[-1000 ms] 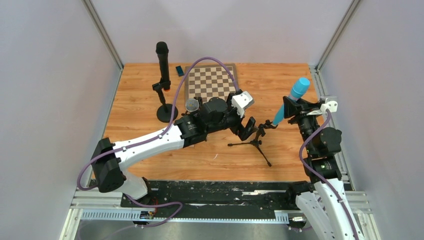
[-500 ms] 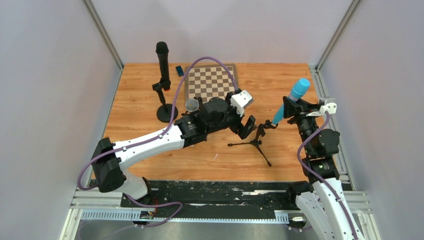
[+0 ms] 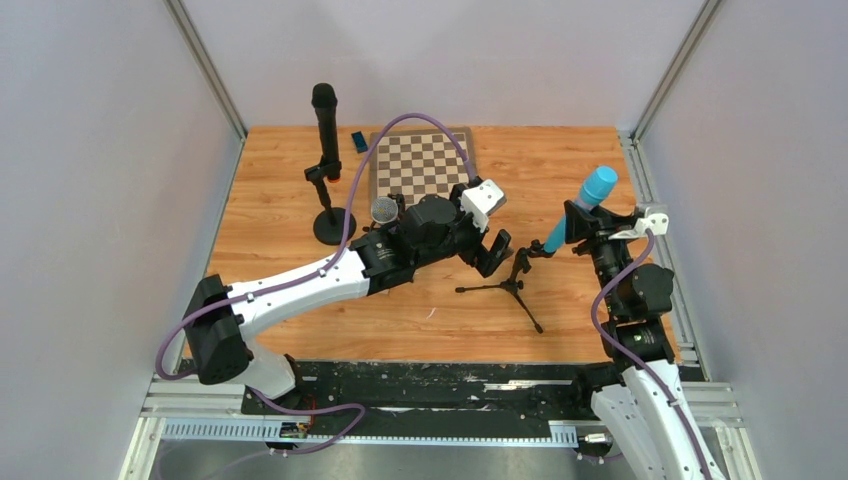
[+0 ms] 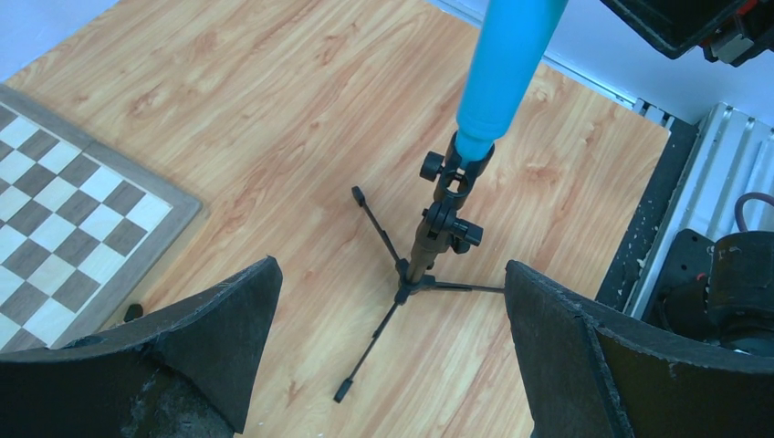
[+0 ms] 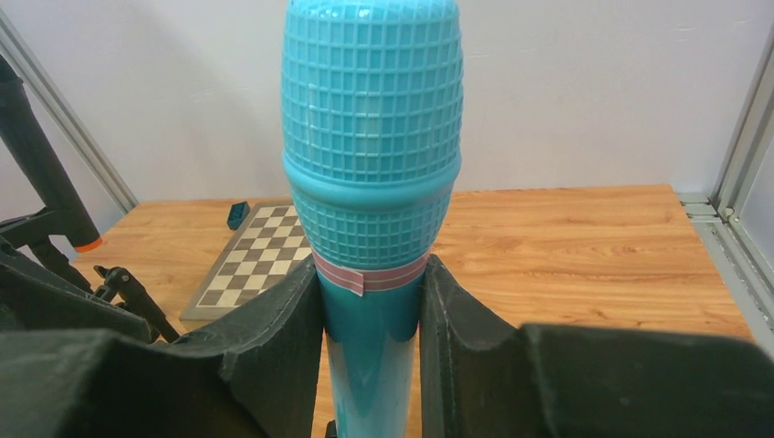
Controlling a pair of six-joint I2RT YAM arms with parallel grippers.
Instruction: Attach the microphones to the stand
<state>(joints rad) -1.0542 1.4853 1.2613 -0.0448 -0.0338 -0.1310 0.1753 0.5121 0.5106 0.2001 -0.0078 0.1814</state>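
Observation:
My right gripper (image 5: 370,283) is shut on the light blue microphone (image 5: 370,164) just below its grille. The microphone (image 3: 590,192) slants down to the left, and its tail end meets the clip (image 4: 454,173) on top of the small black tripod stand (image 3: 512,282). My left gripper (image 3: 497,255) hovers open just left of that stand (image 4: 429,246) with nothing between its fingers. The black microphone (image 3: 325,125) stands upright in a round-based stand (image 3: 333,225) at the back left. A silver grille (image 3: 384,208) shows behind the left arm; the rest of that microphone is hidden.
A chessboard (image 3: 422,165) lies at the back centre of the wooden table, with a small dark blue block (image 3: 359,141) next to it. Grey walls and aluminium rails (image 3: 640,190) close in the sides. The left arm stretches across the table's middle.
My right gripper has moved slightly nearer and lower with the light blue microphone in it. The left arm has not moved.

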